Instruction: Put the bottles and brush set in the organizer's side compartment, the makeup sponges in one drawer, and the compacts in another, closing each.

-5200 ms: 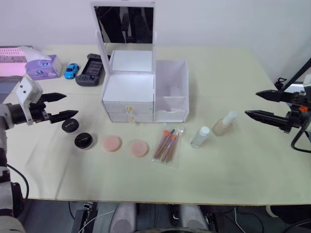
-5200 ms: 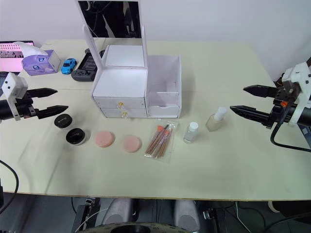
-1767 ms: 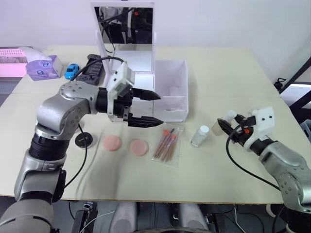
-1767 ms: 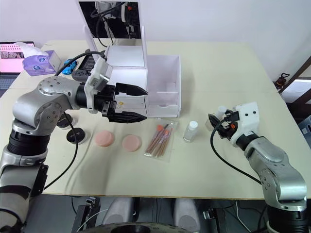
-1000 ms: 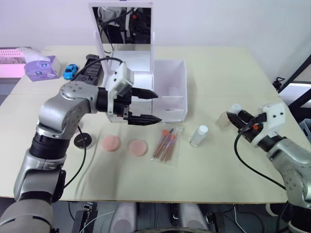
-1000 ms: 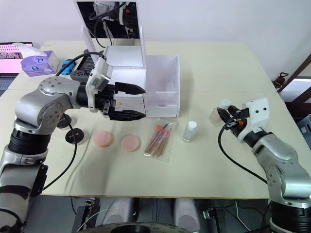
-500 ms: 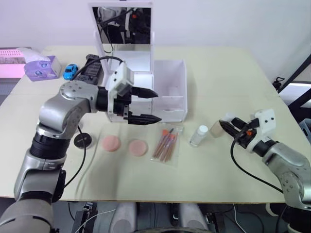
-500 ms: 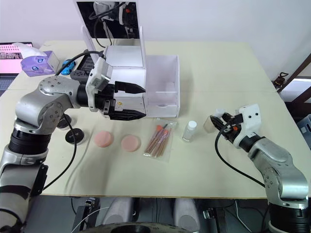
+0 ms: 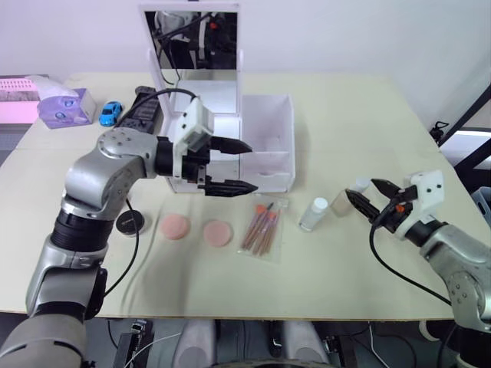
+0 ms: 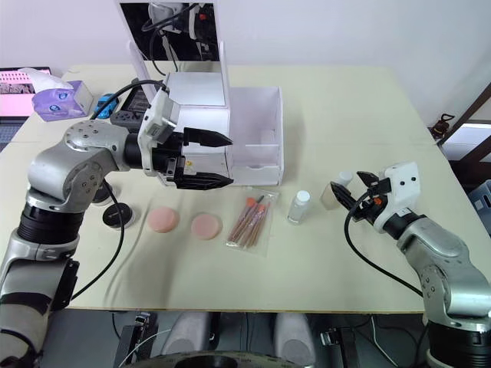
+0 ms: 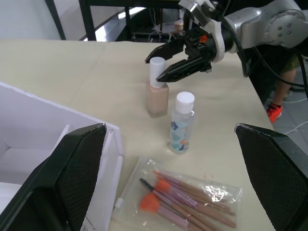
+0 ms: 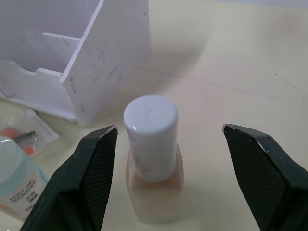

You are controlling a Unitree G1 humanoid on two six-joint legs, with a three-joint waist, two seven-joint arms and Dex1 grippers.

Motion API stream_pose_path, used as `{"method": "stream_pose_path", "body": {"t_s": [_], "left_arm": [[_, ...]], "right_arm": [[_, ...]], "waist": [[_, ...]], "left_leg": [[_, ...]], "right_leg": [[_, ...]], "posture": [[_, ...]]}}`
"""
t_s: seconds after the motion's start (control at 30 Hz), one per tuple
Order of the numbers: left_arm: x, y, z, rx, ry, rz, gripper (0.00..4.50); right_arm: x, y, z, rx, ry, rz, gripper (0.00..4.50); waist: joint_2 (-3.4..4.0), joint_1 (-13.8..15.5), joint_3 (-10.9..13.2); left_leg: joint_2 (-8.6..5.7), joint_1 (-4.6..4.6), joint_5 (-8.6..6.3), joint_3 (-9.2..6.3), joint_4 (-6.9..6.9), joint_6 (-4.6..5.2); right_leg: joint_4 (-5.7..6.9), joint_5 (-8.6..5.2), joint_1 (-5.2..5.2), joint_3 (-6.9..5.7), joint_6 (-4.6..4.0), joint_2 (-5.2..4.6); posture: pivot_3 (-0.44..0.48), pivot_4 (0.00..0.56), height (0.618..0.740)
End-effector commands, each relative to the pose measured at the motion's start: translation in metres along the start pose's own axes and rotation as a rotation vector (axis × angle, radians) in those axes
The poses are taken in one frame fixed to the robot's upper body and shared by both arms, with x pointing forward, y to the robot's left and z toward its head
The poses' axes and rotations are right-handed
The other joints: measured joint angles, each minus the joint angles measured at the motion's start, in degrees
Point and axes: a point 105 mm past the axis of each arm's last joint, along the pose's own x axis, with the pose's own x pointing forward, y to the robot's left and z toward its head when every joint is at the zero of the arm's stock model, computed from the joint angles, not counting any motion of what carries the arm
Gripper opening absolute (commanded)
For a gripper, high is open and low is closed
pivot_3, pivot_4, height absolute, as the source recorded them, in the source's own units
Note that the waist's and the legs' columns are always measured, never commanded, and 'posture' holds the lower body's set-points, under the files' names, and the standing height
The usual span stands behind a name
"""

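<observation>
Straddling the upright beige bottle [image 12: 153, 159] at the table's four o'clock, the right gripper [image 12: 168, 144] stood spread; an off-centre close could probably tip it against the clear bottle [image 9: 313, 214].

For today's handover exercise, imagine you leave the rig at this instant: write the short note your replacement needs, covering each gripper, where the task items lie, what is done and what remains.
Right gripper: open, its fingers on either side of the beige bottle, which stands upright on the table; no grasp yet.
Left gripper: open, empty, in front of the white organizer.
Clear bottle stands beside the beige one. Brush set lies flat in front of the side compartment. Two pink sponges and two black compacts are on the table.
Done: nothing stowed; both drawers shut.
Left: everything: bottles and brushes into the side compartment, sponges and compacts into drawers, then close them.
</observation>
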Motion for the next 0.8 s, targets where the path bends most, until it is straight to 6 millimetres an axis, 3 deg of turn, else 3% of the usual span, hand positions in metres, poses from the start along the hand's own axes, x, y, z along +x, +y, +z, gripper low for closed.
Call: {"method": "stream_pose_path", "body": {"t_s": [0.03,0.1,0.13,0.37,0.53,0.8], "left_arm": [[-0.006,0.002,0.010,0.038,-0.008,0.022,4.50],[-0.006,0.002,0.010,0.038,-0.007,0.023,4.50],[-0.006,0.002,0.010,0.039,-0.008,0.024,4.50],[-0.007,0.003,0.011,0.045,-0.006,0.031,4.50],[-0.017,0.008,0.007,0.033,0.007,0.070,4.50],[-0.045,0.014,-0.008,0.012,0.035,0.179,4.50]], "right_arm": [[0.001,0.002,0.012,-0.014,-0.061,0.004,1.98],[0.002,0.004,0.010,-0.014,-0.051,0.012,0.93],[0.002,0.005,0.009,-0.016,-0.043,0.016,0.66],[0.000,0.005,0.020,-0.047,-0.053,0.025,0.66],[-0.001,0.008,0.061,-0.087,-0.140,0.081,0.66],[0.025,0.048,0.127,-0.136,-0.206,0.331,0.66]], "waist": [[0.00,0.00,0.00],[0.00,0.04,0.00],[0.00,0.06,0.00],[0.00,0.05,0.00],[0.11,-0.15,0.06],[0.13,-1.07,0.09]], "left_leg": [[0.00,0.00,0.00,0.00,0.00,0.00],[0.00,0.00,0.00,0.00,0.00,0.00],[0.00,0.00,0.00,0.00,0.00,0.00],[0.00,0.00,0.00,0.00,0.00,0.00],[0.00,0.00,0.00,0.01,0.01,0.00],[0.08,0.06,0.00,-0.02,-0.05,0.00]], "right_leg": [[0.00,0.00,0.00,0.00,0.00,0.00],[0.00,0.00,0.00,0.00,0.00,0.00],[0.00,0.00,0.00,0.00,0.00,0.00],[0.00,0.00,0.00,0.00,0.00,0.00],[0.00,0.00,0.00,0.01,0.00,0.00],[0.06,0.01,-0.05,0.04,-0.03,0.12]], "posture": [[0.000,0.150,0.739],[0.000,0.150,0.739],[0.000,0.150,0.739],[0.000,0.150,0.739],[0.000,0.150,0.739],[0.000,0.150,0.739]]}}
